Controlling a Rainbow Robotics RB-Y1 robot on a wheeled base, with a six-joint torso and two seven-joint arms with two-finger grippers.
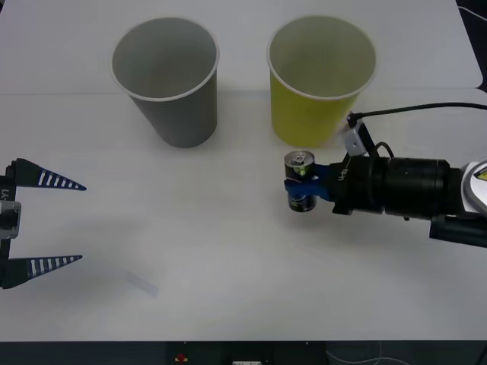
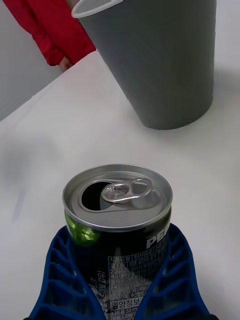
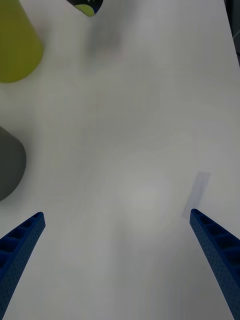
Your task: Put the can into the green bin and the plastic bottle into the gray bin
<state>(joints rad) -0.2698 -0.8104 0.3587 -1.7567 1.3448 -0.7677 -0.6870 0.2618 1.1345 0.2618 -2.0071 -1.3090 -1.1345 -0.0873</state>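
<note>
Fingers of the right gripper [image 1: 302, 188] clench the can [image 1: 299, 181] upright just before the green bin [image 1: 322, 80], so lift it clear of the rim before releasing, while the left gripper [image 1: 53, 222] waits spread open.

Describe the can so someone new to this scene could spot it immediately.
On the white table, find the two big paper cups at the back. In front of the green bin, the right gripper clamps the can upright. It is tiny, with a silver pull-tab top and dark body.
</note>
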